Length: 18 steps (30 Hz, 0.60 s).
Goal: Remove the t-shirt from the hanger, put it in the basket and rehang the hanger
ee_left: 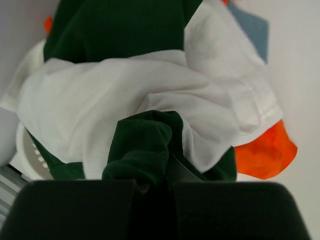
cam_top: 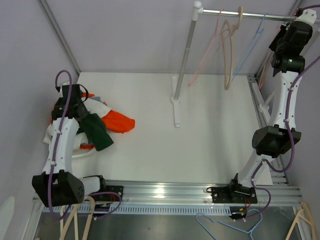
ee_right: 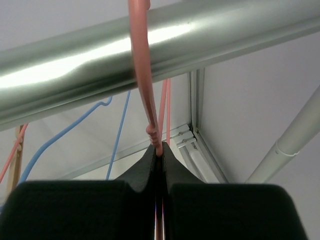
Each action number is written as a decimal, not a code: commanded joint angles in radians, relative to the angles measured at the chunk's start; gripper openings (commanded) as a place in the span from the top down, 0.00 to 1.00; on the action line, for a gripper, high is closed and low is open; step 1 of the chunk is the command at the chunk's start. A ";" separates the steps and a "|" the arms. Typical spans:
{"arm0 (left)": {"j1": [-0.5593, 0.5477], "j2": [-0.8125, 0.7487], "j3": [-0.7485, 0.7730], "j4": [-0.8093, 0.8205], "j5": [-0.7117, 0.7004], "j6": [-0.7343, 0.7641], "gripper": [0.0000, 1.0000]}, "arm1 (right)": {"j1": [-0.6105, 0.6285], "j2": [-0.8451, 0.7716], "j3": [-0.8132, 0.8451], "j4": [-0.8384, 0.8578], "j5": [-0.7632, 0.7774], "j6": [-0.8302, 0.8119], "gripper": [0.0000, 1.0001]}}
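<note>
Clamping the pink hanger (ee_right: 141, 75) right below its hook, the right gripper (ee_right: 159, 159) has its fingers pressed together with only the hanger's thin neck between them. The hook rises straight above the gripper and loops over the metal rail (ee_right: 235, 37). The hold looks meant to steady the hanger on the rail, or to seat it there, while the cloth is dealt with elsewhere. A blue hanger (ee_right: 119, 130) hangs just to the left of this gripper, and a wooden hanger (cam_top: 229, 55) hangs farther off the same way. In the top view no hanger on the rail carries cloth that I can see, though the part of the pink hanger below the gripper is hidden.

The left gripper (ee_left: 167, 186) is clenched too, on a fold of a dark green garment (ee_left: 145, 142) bunched directly ahead of its fingertips. I judge this to be the task's t-shirt, already off the hanger. It lies low at the left side of the tabletop (cam_top: 200, 140), well apart from the rail. A fold is probably the easiest purchase on limp cloth for carrying it or dropping it onto the heap. Beyond the gripper a white t-shirt (ee_left: 115, 90) drapes over the green garment. An orange garment (ee_left: 262, 152) pokes out to the gripper's right, a grey-blue one (ee_left: 252, 27) lies far ahead on the right, and the rim of a white basket (ee_left: 25, 155) shows to the left.
</note>
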 commanded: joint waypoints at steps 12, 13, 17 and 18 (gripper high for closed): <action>0.273 0.357 0.010 -0.161 0.306 -0.192 0.99 | -0.001 -0.050 0.005 0.058 -0.030 -0.007 1.00; 0.271 0.388 0.021 -0.170 0.309 -0.191 0.99 | 0.001 -0.050 0.005 0.058 -0.035 -0.006 1.00; 0.271 0.310 0.000 -0.125 0.314 -0.181 0.99 | 0.001 -0.047 0.005 0.059 -0.036 -0.003 0.92; 0.273 0.285 -0.002 -0.112 0.314 -0.175 0.99 | -0.001 -0.045 0.007 0.059 -0.038 -0.003 0.92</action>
